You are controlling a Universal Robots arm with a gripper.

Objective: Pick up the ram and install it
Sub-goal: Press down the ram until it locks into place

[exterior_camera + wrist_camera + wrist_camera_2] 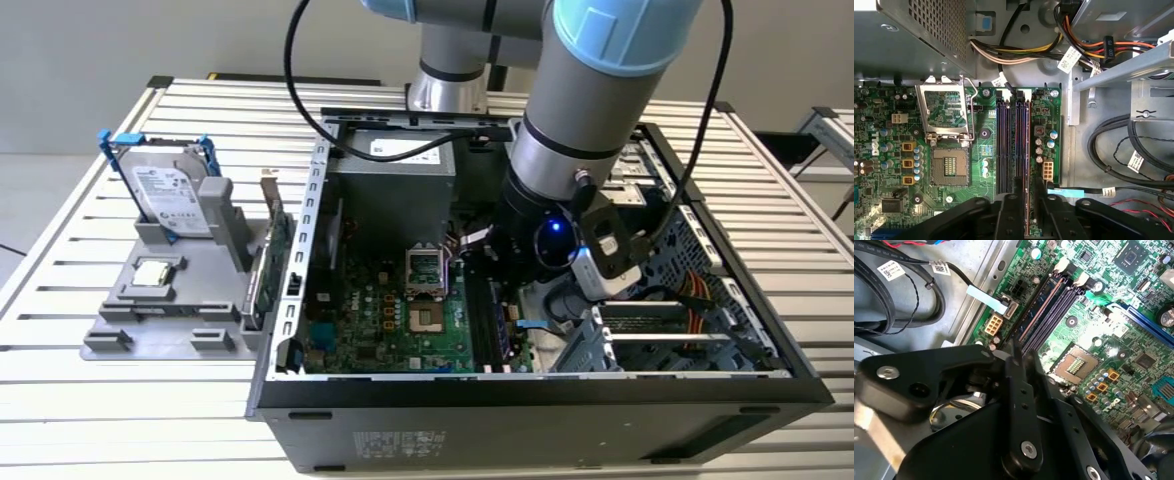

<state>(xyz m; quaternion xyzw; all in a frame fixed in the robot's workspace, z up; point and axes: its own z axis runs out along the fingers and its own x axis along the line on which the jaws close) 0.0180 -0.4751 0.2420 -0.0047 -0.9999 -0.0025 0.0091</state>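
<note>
- Step: install – gripper [1027, 212] is down inside the PC case [534, 425], fingers [1010, 215] closed on the ram [1027, 200], which sits edge-on btwn them, directly over the memory slots [1002, 145].
- Next move likely needs the stick aligned w/ one slot and a straight push – end clips open.
- Surface: slatted metal table [120, 410] under the case; cables [1114, 150] close beside the hand, tight room.

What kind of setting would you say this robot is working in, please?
Probably a lab or test bench for computer assembly. An open computer case lies on a slatted metal table, its motherboard exposed, and a grey fixture beside it holds a hard drive upright.
</note>
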